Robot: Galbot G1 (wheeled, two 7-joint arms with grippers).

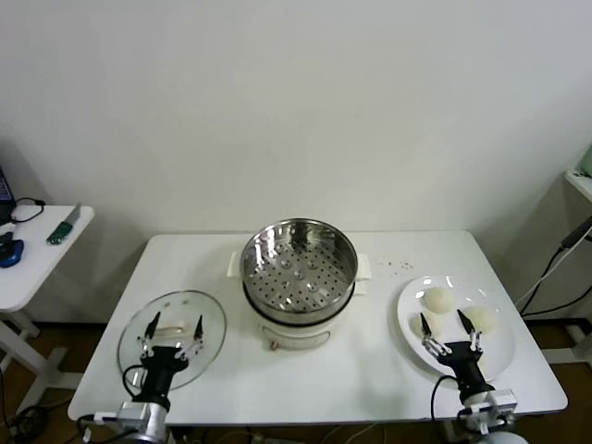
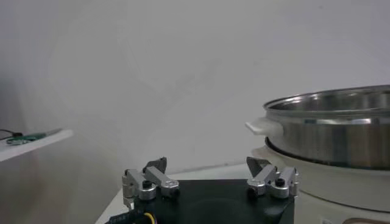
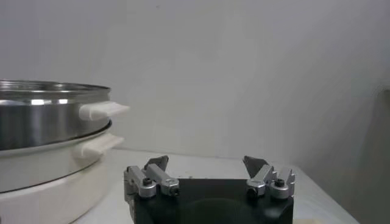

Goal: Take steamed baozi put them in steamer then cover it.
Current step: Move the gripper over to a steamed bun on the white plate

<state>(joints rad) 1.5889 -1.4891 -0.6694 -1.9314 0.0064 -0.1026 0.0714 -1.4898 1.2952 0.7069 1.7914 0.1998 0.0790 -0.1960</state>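
Here the steamed baozi lie on a white plate at the lower right of the head view, with the right gripper above them, its fingers apart. They look soft and light, so a gentle hold across the round sides seems best. The steamer stands empty in the centre, and the left gripper, also spread, hovers over the cover at the lower left

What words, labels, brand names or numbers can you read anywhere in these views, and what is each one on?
None can be read.
The white pot base under the steamer has a small mark on its front, too small to make out.
The table carries a patch of faint specks beside the steamer, not readable as text.
The glass cover, the plate with the steamed baozi, and both grippers show no lettering.
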